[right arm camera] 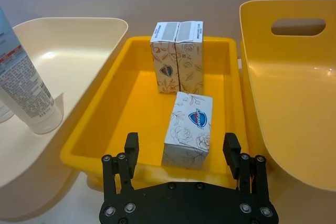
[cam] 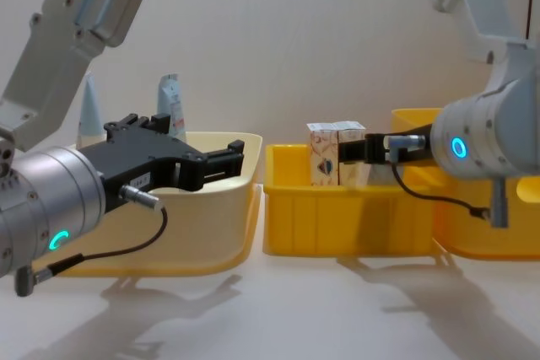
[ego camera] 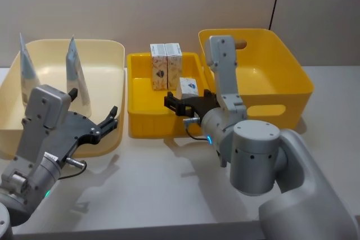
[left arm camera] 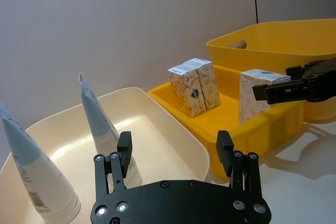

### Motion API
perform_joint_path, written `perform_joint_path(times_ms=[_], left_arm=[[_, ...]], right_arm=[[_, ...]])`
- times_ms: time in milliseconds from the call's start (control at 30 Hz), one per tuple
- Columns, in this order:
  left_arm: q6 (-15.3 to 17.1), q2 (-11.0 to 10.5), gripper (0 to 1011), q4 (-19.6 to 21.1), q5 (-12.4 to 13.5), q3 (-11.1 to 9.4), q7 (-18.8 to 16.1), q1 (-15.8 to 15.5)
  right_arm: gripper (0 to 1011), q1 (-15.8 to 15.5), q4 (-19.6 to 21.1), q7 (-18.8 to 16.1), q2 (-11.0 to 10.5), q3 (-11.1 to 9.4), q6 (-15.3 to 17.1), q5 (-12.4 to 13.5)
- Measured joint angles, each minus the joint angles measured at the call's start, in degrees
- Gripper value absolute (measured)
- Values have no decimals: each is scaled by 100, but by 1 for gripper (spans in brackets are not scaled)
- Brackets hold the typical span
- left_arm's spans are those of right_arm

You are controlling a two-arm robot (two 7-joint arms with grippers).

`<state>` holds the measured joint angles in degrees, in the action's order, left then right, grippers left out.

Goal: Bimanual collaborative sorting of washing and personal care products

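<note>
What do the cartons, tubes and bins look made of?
Cartons: likely printed paperboard, matte; sharp folded edges. Tubes: probably soft plastic, slight sheen; taper to a flat crimp. Cream bin, small yellow bin, large yellow bin: moulded plastic, semi-gloss; rounded rims, soft highlights. Left claw and right claw open, gripping nothing.

Inside the small yellow bin (right arm camera: 89, 145), 2 cartons (right arm camera: 177, 56) stand touching at its back wall. 1 carton (right arm camera: 188, 129) stands near its front wall, on the side toward the large yellow bin (right arm camera: 283, 103). My right gripper (right arm camera: 180, 142), fingers spread, sits at the front rim with that carton just ahead. The floor toward the cream bin (ego camera: 107, 54) is open room. There 2 tubes (ego camera: 76, 74) stand upright, well apart from the small yellow bin. My left gripper (ego camera: 93, 105), fingers apart, hovers over the cream corner nearest it.
</note>
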<state>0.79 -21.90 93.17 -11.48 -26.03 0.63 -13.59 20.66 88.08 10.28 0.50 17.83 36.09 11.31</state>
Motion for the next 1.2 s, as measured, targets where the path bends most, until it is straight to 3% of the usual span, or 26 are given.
perform_joint_path(times_ms=[467,733,1033,1200], left_arm=[[0,0,1000,0,0,0,0,0],[0,0,999,0,0,0,0,0],[0,0,1000,0,0,0,0,0],[0,0,1000,0,0,0,0,0]], right_arm=[[995,157,-290,-2,170,-72,-79,12],[821,192,-361,-2,212,-89,-108,12],[509,211,-406,-2,238,-96,-127,11],[454,219,-420,-2,244,-100,-133,8]])
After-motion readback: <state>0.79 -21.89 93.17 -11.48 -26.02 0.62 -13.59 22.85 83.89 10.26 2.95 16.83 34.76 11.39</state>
